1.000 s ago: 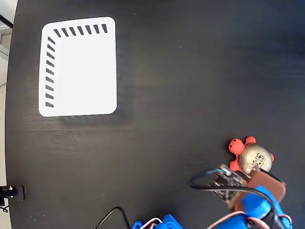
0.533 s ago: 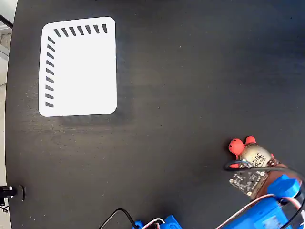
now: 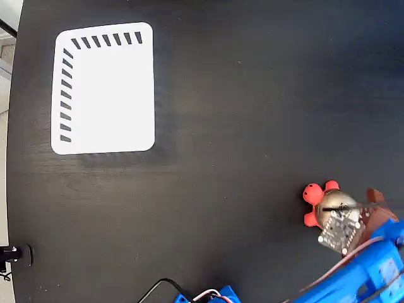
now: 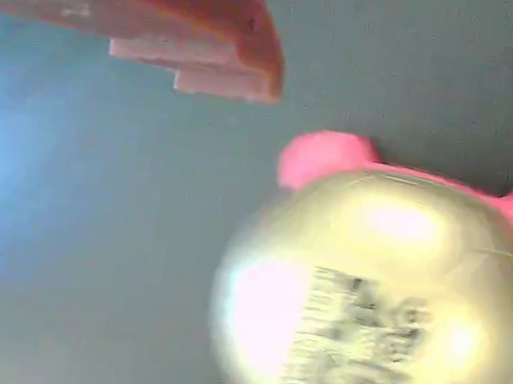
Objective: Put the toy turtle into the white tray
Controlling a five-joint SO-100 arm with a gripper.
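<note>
Fixed view: we see a black tabletop [image 3: 240, 113] filling nearly the whole picture. The white tray [image 3: 103, 88] lies flat at upper left, with dark slanted marks along its top and left edges. We note the blue arm [image 3: 363, 274] entering from the lower right corner, a small circuit board on it overlapping the lower part of the shell. The toy turtle [image 3: 328, 201] sits on the tabletop at lower right, well apart from the tray, its red-orange head pointing left in this view.

In the wrist view we find the gold shell [image 4: 384, 314] large and blurred at lower right, a printed label on its dome and pink feet showing at its top edge. One reddish finger [image 4: 170, 8] of the hand [image 3: 353, 208] shows at upper left, clear of the shell. We cannot tell whether the hand is apart or together, since only one finger shows.
</note>
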